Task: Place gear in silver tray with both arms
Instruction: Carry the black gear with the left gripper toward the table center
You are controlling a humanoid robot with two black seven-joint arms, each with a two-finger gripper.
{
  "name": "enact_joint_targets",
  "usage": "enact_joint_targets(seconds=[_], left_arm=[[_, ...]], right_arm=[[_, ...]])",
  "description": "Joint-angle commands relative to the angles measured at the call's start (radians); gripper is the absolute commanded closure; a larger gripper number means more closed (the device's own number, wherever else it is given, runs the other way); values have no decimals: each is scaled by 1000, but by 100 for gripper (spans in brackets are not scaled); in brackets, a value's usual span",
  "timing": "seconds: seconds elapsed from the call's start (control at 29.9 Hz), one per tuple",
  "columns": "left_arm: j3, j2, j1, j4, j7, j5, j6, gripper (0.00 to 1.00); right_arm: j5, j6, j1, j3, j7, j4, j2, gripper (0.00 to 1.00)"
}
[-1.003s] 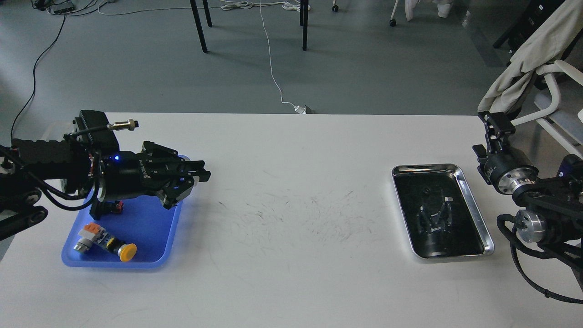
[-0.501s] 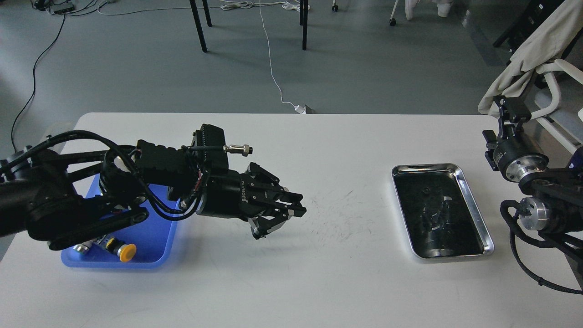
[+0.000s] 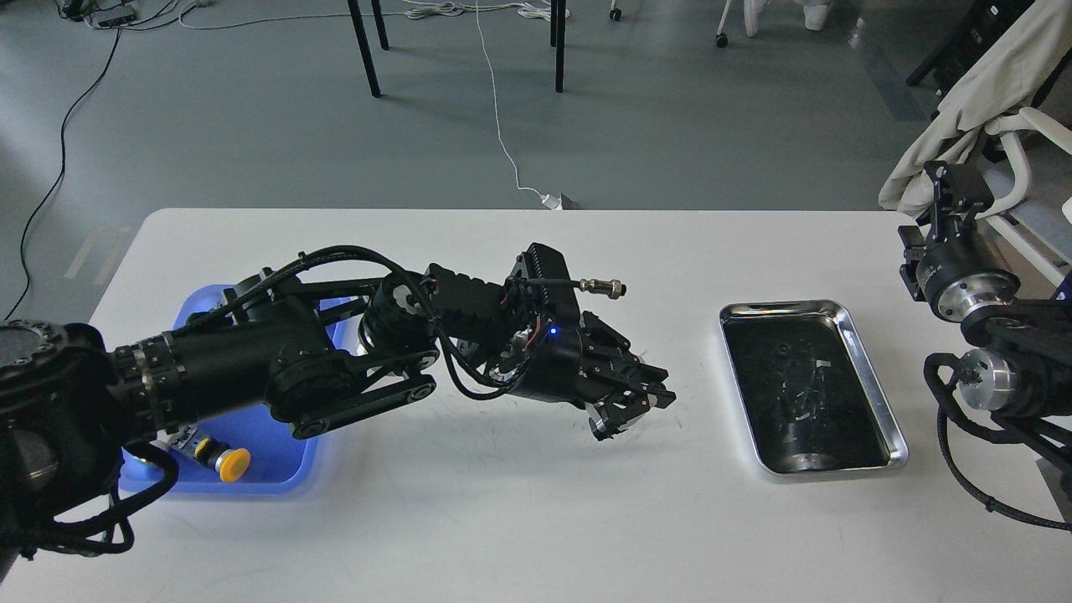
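Observation:
The silver tray (image 3: 785,306) lies on the white table at the right, and its dark bottom shows only reflections. My left arm reaches across the table's middle. Its gripper (image 3: 634,409) hovers well above the tabletop, a short way left of the tray, fingers drawn together on a small greyish piece, the gear (image 3: 610,425), mostly hidden by the fingers. My right gripper (image 3: 948,186) is raised at the right edge, beyond the tray's far right corner. It is dark and seen from the side, its fingers wide apart.
A blue plastic tray (image 3: 251,484) sits at the left, largely covered by my left arm. A yellow push-button part (image 3: 228,462) lies in it. A white chair with cloth (image 3: 988,92) stands past the table's right end.
My left arm has swung from over the blue tray rightward across the table toward the silver tray, gripper still drawn together. My right gripper has risen and drawn slightly back to the right.

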Motion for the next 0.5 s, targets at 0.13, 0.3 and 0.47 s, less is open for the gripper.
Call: enact_joint_targets(seconds=[0.13,0.3,0.47], left_arm=[[4,-128,9,221,0,-87,-7,87],[9,-128,7,281,0,-96,-7,87],[12,-128,9,322,0,-102,-4,87]], right_arm=[[-1,-4,-6,-3,0,-7,1,5],[-1,-4,-6,-3,0,-7,1,5],[-1,-4,-7,-5,0,-7,1,5]])
